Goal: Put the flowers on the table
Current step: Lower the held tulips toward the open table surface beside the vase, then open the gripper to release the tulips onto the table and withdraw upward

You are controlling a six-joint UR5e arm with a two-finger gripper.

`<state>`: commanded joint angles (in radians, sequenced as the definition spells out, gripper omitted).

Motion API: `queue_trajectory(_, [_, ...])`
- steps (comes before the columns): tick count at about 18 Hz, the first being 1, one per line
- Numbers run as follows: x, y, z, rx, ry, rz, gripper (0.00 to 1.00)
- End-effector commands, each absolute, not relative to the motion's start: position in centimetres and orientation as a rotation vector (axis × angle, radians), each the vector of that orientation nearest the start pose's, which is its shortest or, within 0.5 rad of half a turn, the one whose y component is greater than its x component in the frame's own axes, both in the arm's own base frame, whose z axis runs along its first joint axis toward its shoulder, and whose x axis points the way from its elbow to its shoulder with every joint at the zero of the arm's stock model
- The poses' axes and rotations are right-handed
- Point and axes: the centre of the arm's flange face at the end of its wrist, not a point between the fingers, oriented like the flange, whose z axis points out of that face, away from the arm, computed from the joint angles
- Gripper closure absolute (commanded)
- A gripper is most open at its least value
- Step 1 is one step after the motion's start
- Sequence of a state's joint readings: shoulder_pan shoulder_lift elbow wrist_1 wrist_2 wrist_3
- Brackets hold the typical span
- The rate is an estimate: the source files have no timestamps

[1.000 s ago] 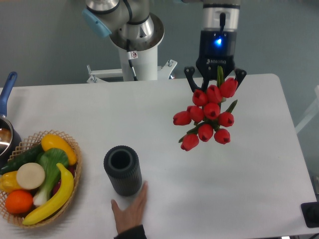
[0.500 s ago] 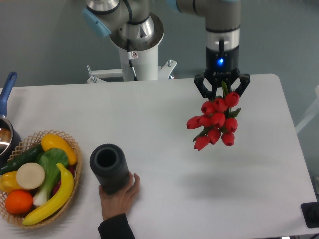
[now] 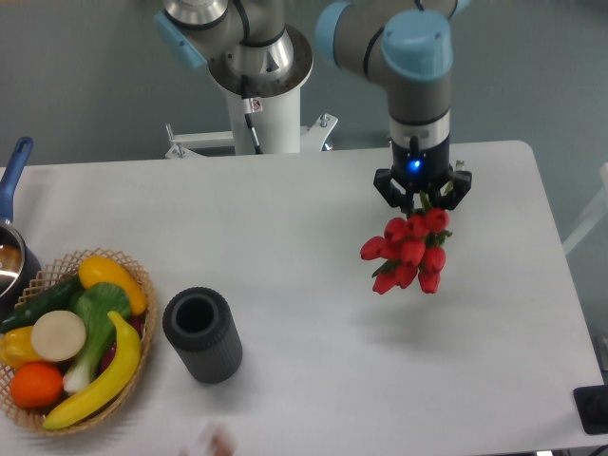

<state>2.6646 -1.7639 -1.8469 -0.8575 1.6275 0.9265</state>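
- At the far left edge a pot (image 3: 11,256) with a blue handle shows only in part
- Beside it, near the front left corner, a round wicker basket (image 3: 142,285) holds a yellow pepper, a green cucumber, a banana, an orange and a pale round slice
- Just right of the basket stands a dark grey ribbed vase (image 3: 201,334), its open mouth tipped slightly toward the camera, apart from the basket rim
- At the bottom edge, below the vase, a blurred bit of a hand (image 3: 211,442) shows, not touching the vase
- The white table (image 3: 304,209) spans the whole width under all of this
- The robot base (image 3: 258,85) rises behind the far edge of the table, left of centre
- To the right of centre the gripper (image 3: 421,195) points down, a blue light glowing on its body, its fingers clenched around the green stems
- The flowers (image 3: 408,252) are held crosswise in the gripper, red tulip heads bunched toward the camera in front of the fingers, over the right part of the table; whether the lowest heads touch the surface I cannot tell
- A dark object (image 3: 594,408) sits at the right front corner, cut by the frame
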Motion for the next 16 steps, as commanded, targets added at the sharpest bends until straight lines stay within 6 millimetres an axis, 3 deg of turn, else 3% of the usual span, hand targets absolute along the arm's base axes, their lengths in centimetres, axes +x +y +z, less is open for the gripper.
queue_trajectory(6, [-43.1, 39.1, 28.1, -3.096, -0.212, 0.273, 0.62])
queue_trajectory(12, [-42.2, 40.9, 25.4, -3.125, -0.16, 0.211, 0.6])
queue_trajectory(15, [-42.2, 41.5, 25.1, -3.12, -0.133, 0.215, 0.38])
queue_trajectory(16, [-42.4, 41.5, 25.3, -3.114, -0.131, 0.225, 0.2])
